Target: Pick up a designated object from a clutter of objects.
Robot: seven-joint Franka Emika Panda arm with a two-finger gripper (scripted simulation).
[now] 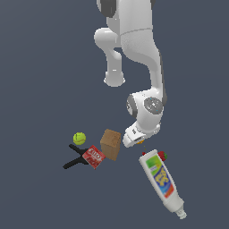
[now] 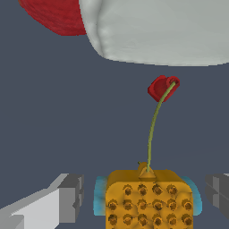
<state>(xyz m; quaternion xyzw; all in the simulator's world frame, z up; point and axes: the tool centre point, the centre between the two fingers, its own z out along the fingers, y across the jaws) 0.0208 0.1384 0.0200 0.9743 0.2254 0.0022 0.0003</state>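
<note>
The designated object (image 2: 150,201) is a tiny yellow-orange studded piece with a thin green stem and a small dark-red end (image 2: 163,87). In the wrist view it lies between my two fingers. My gripper (image 2: 144,197) is open, with one finger (image 2: 67,199) on each side of the yellow-orange part and a small gap to each. In the exterior view my gripper (image 1: 139,143) is low over the floor, just above the base of the white bottle (image 1: 162,179), and the object shows only as a speck (image 1: 143,153).
The white bottle (image 2: 170,31) and the red strawberry (image 2: 53,18) lie just beyond the stem's red end. To the exterior view's left lie a brown cardboard box (image 1: 111,144), a red packet (image 1: 94,156), a black crossed-handled tool (image 1: 75,160) and a tennis ball (image 1: 79,138).
</note>
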